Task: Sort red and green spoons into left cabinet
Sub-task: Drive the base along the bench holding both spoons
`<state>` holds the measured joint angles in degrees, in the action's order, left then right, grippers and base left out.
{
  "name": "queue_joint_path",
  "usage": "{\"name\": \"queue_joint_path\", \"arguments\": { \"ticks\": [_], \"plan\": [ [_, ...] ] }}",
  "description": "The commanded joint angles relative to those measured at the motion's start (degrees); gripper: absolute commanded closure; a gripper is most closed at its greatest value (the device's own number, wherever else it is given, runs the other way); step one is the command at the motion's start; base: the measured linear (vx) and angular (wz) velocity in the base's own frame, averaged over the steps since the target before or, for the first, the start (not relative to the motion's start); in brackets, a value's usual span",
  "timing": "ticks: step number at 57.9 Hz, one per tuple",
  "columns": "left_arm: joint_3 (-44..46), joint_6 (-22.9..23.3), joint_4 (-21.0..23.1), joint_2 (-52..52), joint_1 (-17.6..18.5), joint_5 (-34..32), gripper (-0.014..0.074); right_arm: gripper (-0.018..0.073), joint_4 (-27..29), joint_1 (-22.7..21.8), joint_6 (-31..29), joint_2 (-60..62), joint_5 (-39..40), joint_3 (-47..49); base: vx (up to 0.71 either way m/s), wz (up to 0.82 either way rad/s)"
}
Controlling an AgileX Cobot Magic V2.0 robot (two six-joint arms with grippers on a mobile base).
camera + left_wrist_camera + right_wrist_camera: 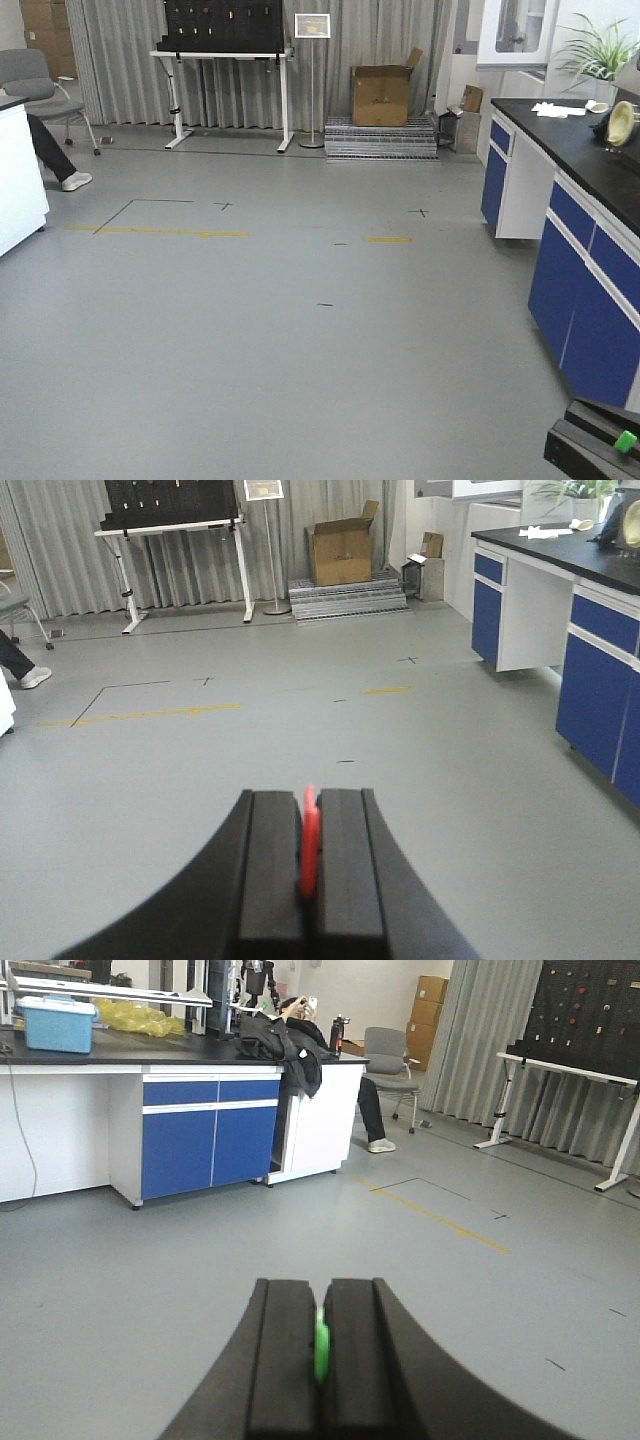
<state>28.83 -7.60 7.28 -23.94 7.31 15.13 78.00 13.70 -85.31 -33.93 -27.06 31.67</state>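
Observation:
My left gripper [310, 798] is shut on a red spoon [310, 842], seen edge-on between the two black jaws, held above grey floor. My right gripper [320, 1288] is shut on a green spoon [321, 1348], also edge-on between its jaws. In the front view the right gripper [598, 438] shows at the bottom right corner with a bit of the green spoon [626, 441] in it. The left gripper does not show in the front view. A blue and white cabinet [210, 1140] under a black counter shows at the left of the right wrist view.
Blue cabinets with a black counter [585, 270] run along the right. A white bench [18, 180] and a seated person's leg [55, 155] are at the left. A white table [225, 95], a sign stand [312, 80] and a cardboard box [382, 95] stand at the back.

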Motion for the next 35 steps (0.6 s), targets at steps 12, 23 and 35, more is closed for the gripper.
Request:
{"name": "queue_joint_path", "arguments": {
  "ticks": [12, 23, 35],
  "plan": [
    [1.6, 0.4, 0.5, -0.3, 0.1, -4.9, 0.06, 0.0562, 2.2, 0.0, 0.0, -0.1, 0.8, 1.4, 0.45, 0.02],
    [1.6, 0.4, 0.5, -0.3, 0.1, -4.9, 0.06, 0.0562, 2.2, 0.0, 0.0, -0.1, 0.8, 1.4, 0.48, -0.01],
    [1.6, 0.4, 0.5, -0.3, 0.1, -4.9, 0.06, 0.0562, 2.2, 0.0, -0.1, -0.1, 0.7, 1.4, 0.52, 0.01]
  ]
}}
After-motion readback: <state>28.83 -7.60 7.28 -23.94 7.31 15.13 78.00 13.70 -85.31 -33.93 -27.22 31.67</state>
